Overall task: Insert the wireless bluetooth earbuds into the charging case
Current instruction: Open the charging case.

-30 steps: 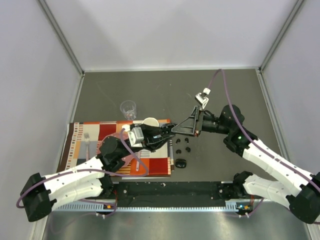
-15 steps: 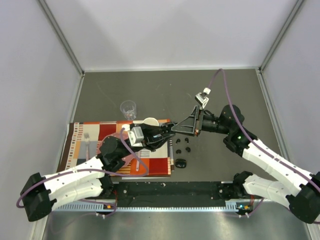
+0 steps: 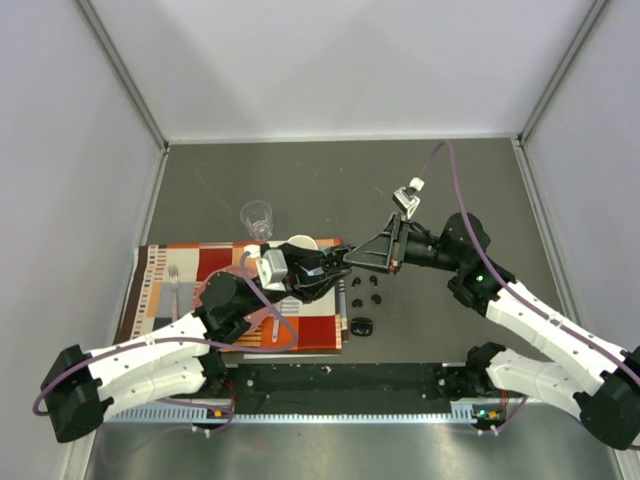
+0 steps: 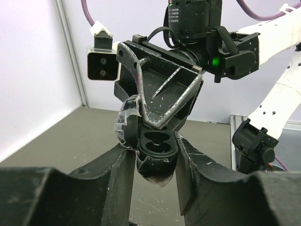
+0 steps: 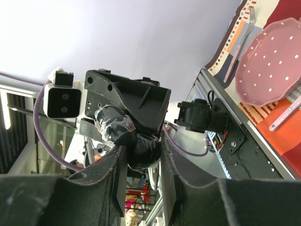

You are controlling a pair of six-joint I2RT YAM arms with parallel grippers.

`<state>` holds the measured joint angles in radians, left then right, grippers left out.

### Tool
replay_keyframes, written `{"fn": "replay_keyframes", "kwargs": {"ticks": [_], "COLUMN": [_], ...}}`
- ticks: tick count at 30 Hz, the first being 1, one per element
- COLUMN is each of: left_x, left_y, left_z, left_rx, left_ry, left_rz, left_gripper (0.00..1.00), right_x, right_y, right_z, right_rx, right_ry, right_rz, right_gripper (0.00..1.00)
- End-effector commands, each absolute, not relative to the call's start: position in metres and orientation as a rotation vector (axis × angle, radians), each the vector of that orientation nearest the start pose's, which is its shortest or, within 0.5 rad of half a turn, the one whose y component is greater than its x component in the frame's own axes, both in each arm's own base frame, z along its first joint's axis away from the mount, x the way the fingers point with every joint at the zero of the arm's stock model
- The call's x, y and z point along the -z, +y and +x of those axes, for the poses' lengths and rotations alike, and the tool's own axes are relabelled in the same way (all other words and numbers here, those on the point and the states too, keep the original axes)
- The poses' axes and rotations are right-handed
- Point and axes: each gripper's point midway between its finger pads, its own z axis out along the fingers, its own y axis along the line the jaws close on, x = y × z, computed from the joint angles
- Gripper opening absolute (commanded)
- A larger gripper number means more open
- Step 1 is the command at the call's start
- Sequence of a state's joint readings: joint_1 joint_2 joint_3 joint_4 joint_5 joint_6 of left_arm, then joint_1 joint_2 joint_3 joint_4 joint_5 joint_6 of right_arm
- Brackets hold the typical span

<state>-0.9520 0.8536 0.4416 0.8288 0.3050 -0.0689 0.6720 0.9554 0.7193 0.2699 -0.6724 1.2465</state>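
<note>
The open black charging case hangs in mid-air with both grippers on it. In the left wrist view its two sockets are empty and its taped lid is swung to the left. My left gripper is opening around the case body. My right gripper is shut on the same case from the opposite side. In the top view the two grippers meet at the mat's right edge. Four tiny black earbuds lie on the table just below that spot.
A second, closed black case lies near the earbuds. A striped placemat holds a white mug, a fork and a pink plate. A clear glass stands behind the mat.
The right gripper has closed on the case, and the left has opened slightly. The pair has barely moved.
</note>
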Motion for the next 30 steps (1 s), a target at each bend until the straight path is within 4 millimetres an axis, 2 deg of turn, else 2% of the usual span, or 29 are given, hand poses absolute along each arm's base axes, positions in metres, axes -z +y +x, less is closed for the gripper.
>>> {"fn": "replay_keyframes", "kwargs": {"ticks": [1,5,16,19,20,21,25,28,30], "left_x": [-0.352,-0.351,-0.347,-0.348,-0.348,-0.349,-0.346,-0.348,-0.349], "left_y": [-0.300,-0.300,-0.298,-0.299,-0.299,-0.299,-0.300,-0.301,-0.300], "left_z": [0.145,0.146,0.148,0.147,0.147,0.147,0.148,0.145,0.146], "left_rx": [1.091,1.085,1.071,1.064,1.063,1.062,1.058,1.057,1.049], "left_ry": [0.920,0.932,0.941,0.931,0.932,0.927,0.929,0.913,0.909], "left_rz": [0.735,0.735,0.735,0.744,0.743,0.744,0.754,0.768,0.766], "left_gripper": [0.44,0.47,0.48,0.31,0.20,0.15,0.02,0.00,0.00], "right_x": [-0.342,-0.342,-0.340,-0.338,-0.338,-0.337,-0.335,-0.334,-0.329], "right_y": [0.298,0.298,0.299,0.299,0.300,0.300,0.300,0.299,0.298], "right_z": [0.149,0.150,0.153,0.154,0.153,0.154,0.154,0.154,0.156], "right_rx": [-1.932,-1.929,-1.924,-1.920,-1.921,-1.921,-1.916,-1.903,-1.868], "right_ry": [1.847,1.846,1.852,1.862,1.862,1.864,1.873,1.877,1.899], "right_rz": [-0.163,-0.153,-0.135,-0.131,-0.136,-0.135,-0.133,-0.137,-0.134], "right_gripper": [0.00,0.00,0.00,0.00,0.00,0.00,0.00,0.02,0.25]}}
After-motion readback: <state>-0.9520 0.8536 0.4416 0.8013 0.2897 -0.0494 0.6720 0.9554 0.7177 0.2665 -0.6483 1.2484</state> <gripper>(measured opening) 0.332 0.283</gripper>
